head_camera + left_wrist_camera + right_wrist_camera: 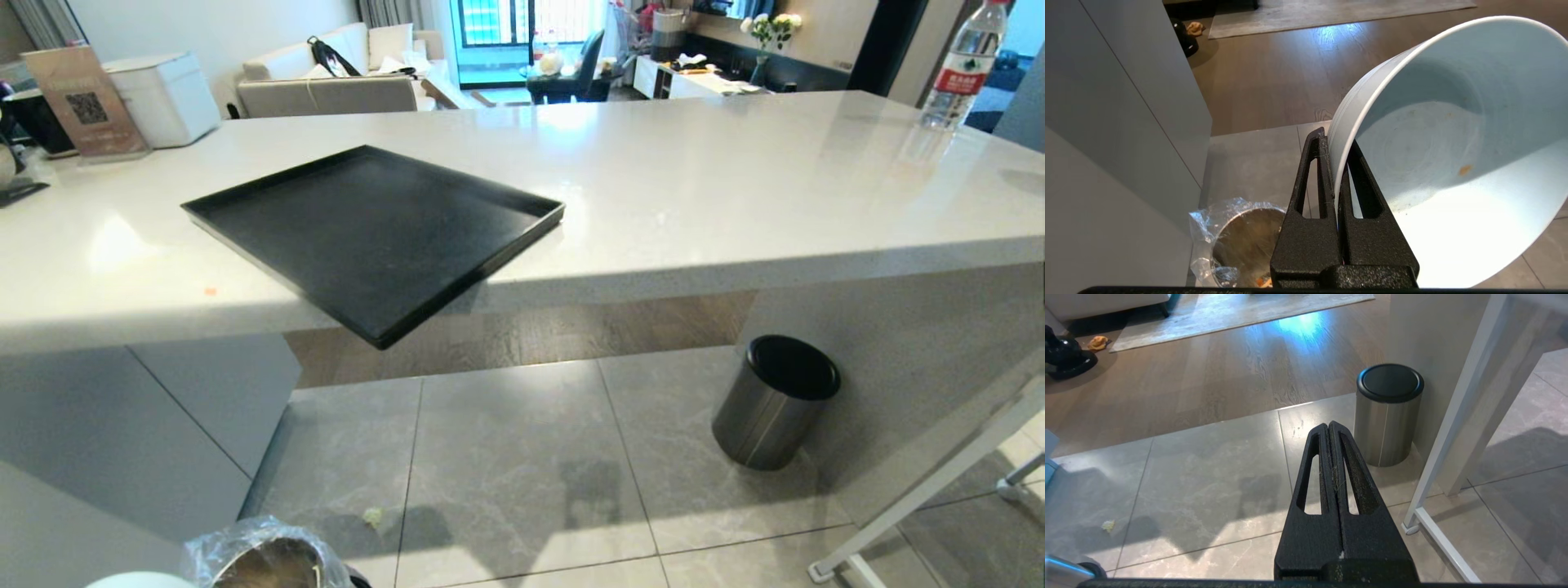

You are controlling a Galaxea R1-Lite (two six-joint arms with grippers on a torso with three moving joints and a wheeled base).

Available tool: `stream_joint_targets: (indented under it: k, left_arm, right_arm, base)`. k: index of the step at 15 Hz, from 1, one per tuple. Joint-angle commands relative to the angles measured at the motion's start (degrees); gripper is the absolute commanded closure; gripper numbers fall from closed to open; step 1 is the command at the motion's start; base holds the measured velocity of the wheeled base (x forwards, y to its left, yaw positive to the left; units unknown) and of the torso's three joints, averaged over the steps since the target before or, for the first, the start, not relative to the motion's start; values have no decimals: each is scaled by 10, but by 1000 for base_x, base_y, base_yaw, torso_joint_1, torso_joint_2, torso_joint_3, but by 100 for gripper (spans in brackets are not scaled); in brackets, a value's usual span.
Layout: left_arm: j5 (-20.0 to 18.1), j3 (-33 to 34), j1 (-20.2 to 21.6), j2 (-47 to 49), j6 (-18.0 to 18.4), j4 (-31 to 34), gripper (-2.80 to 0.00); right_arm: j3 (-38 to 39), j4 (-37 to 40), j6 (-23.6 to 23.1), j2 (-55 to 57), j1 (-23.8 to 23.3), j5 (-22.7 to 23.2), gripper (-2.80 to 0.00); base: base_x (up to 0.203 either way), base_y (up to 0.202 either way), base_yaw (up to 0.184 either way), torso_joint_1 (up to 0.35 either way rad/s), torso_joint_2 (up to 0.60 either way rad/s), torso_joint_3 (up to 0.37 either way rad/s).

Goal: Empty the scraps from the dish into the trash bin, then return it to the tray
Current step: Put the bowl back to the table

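My left gripper (pixel 1337 141) is shut on the rim of the dish (pixel 1453 155), a pale blue-white bowl held tilted on its side. Inside it I see only a small orange speck and smears. Below and beside it on the floor stands the trash bin (pixel 1245 241), steel with a crinkled clear bag, and a few orange scraps (pixel 1261 281) show at its bottom. In the head view the trash bin (pixel 265 559) is at the bottom left, next to a sliver of the dish (pixel 139 581). The black tray (pixel 375 237) lies bare on the counter, one corner overhanging the edge. My right gripper (pixel 1329 425) hangs shut and bare over the floor tiles.
A larger grey cylinder bin (pixel 775 400) with a black lid stands on the floor under the counter (pixel 735 188), near a white frame leg (pixel 922 490). A water bottle (pixel 967 65) and a white box (pixel 163 94) stand on the counter. A small green scrap (pixel 373 515) lies on the tiles.
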Motion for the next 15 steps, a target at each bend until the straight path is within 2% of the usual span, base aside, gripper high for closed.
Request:
stream_joint_targets:
  k: [1,8,15]
  left_arm:
    - [0,0,0,0,0,0,0]
    - [0,0,0,0,0,0,0]
    - [0,0,0,1,0,0,0]
  right_arm:
    - [0,0,1,0,0,0,0]
    - [0,-1,1,0,0,-1,0]
    - [0,-1,0,0,0,-1,0]
  base:
    - [0,0,0,18,-422,-400]
    - [0,0,0,72,-454,-386]
    - [0,0,0,149,-502,-362]
